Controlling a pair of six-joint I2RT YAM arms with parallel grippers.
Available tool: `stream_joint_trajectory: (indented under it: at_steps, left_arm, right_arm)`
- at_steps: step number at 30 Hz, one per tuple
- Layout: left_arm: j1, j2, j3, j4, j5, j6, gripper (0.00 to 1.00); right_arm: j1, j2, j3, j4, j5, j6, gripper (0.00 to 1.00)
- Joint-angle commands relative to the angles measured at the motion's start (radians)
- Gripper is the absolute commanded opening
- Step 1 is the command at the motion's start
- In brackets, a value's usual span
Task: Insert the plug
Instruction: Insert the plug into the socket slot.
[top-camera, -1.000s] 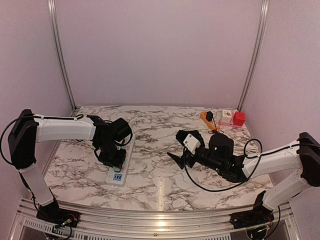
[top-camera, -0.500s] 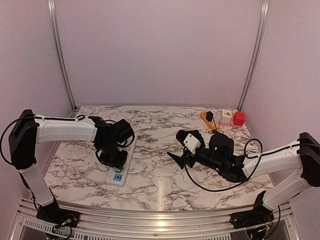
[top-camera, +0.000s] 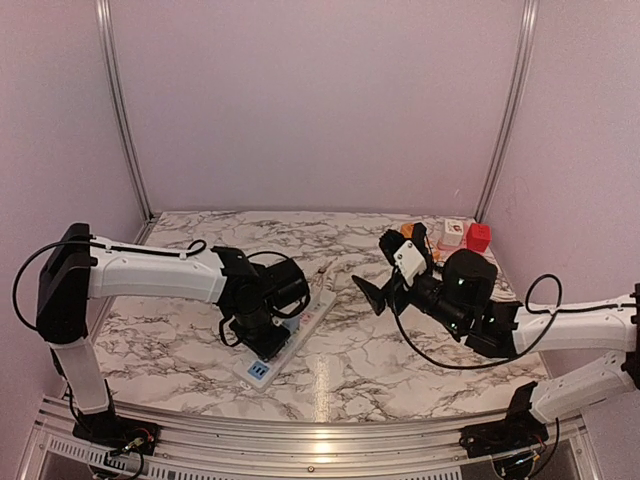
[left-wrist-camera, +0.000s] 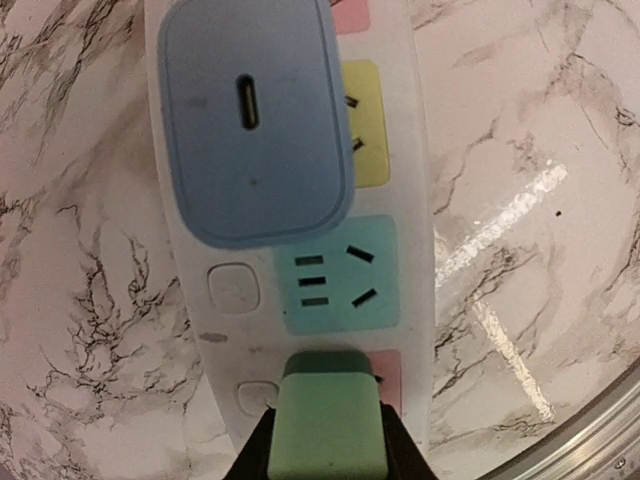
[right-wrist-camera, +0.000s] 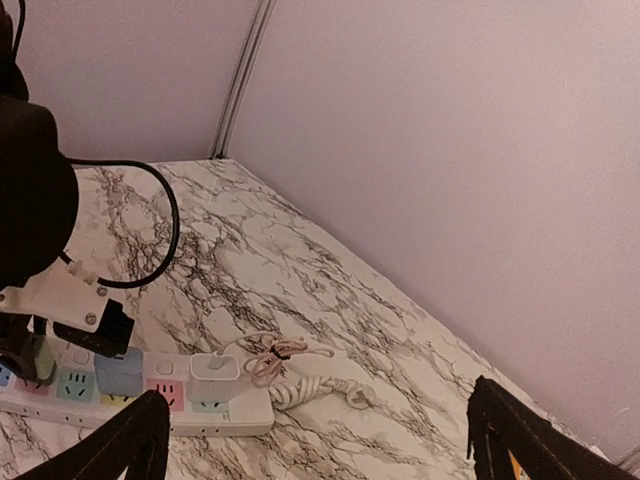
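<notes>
While the blue plug (left-wrist-camera: 250, 120) is sitting in the power strip (left-wrist-camera: 400, 130), the strip is apparently being turned on the tabletop (left-wrist-camera: 540, 120) by the left hand (left-wrist-camera: 327, 425), closed on a green plug, the wide-open right hand (right-wrist-camera: 320, 435) being kept well apart.

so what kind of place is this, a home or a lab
Probably a lab test cell, not a home: bare walls framed by aluminium rails, a marble-patterned table with the left arm and right arm mounted at its edge, and a power strip laid out.
</notes>
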Motion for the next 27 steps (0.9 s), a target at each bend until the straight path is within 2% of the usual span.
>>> stream_joint_trajectory:
  at_steps: [1,8,11,14,16,27]
  left_arm:
    - [-0.108,0.069,0.108,-0.015,-0.013,0.163,0.0]
    - [-0.158,0.177,0.262,-0.069,-0.112,0.208,0.0]
    - [-0.156,0.191,0.268,-0.099,-0.185,0.196,0.06]
    - [-0.156,0.178,0.263,-0.103,-0.22,0.178,0.22]
    - [-0.152,0.163,0.268,-0.103,-0.235,0.158,0.4]
    - [-0.147,0.072,0.327,-0.092,-0.264,0.115,0.74]
  right_arm:
    - [-0.052,-0.101,0.037,-0.037,0.051,0.064,0.99]
    - [-0.108,-0.185,0.051,-0.126,0.14,0.106,0.98]
    - [-0.111,-0.196,0.051,-0.146,0.175,0.122,0.98]
    - [-0.117,-0.18,0.05,-0.155,0.199,0.14,0.99]
    - [-0.124,-0.158,0.057,-0.161,0.212,0.155,0.99]
    - [-0.154,-0.001,0.143,-0.214,0.248,0.219,0.98]
